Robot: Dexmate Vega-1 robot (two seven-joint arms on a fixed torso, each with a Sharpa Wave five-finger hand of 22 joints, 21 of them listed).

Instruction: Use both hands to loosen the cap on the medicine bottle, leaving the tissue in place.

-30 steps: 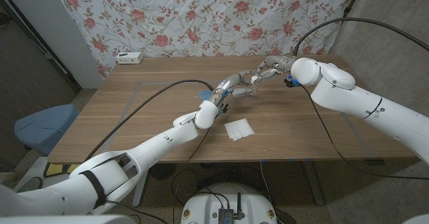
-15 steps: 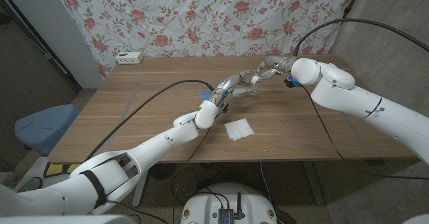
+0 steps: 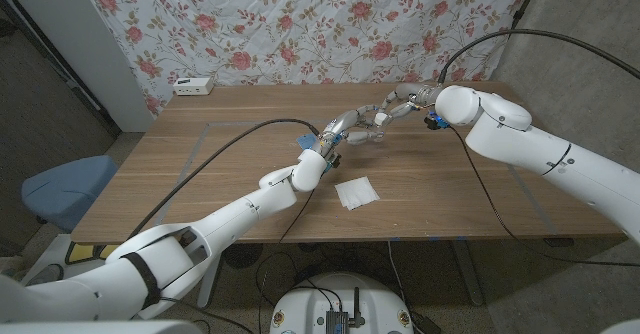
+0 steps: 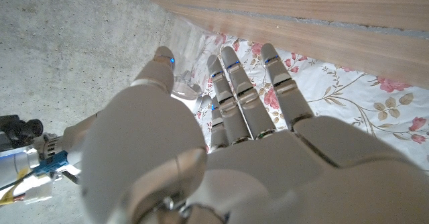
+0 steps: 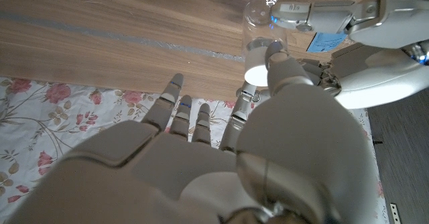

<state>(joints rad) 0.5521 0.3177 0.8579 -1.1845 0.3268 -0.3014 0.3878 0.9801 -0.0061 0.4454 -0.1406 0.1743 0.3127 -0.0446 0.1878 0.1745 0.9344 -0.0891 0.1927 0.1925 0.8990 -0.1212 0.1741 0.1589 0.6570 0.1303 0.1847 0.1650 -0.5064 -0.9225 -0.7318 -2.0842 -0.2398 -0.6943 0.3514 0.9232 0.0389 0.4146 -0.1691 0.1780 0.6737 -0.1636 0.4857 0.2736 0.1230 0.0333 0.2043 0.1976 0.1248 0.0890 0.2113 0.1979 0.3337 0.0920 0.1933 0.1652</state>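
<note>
**Both hands meet at the medicine bottle**

We see the two arms reaching toward each other over the middle of the wooden table [image 3: 200,164], where the left hand [image 3: 340,134] and the right hand [image 3: 393,107] come together around the medicine bottle [image 5: 263,15]. In the right wrist view the bottle is a clear, see-through container with a white cap [image 5: 258,72]. The left hand's fingers [image 5: 315,13] lie along the clear body and hold it. The right hand's thumb [image 5: 278,60] touches the cap and its index finger bends to the cap opposite the thumb, while its other fingers [image 5: 175,110] reach out straight and spread, apart from the bottle.

In the head view the bottle sits between the two hands, above the table's far half; it is too small there for us to tell whether it touches the wood.

The white tissue [image 3: 357,192] lies flat on the table, nearer to us than the hands and apart from both. A white power strip [image 3: 193,86] rests at the table's far left edge, against the floral cloth [image 3: 300,24].
</note>
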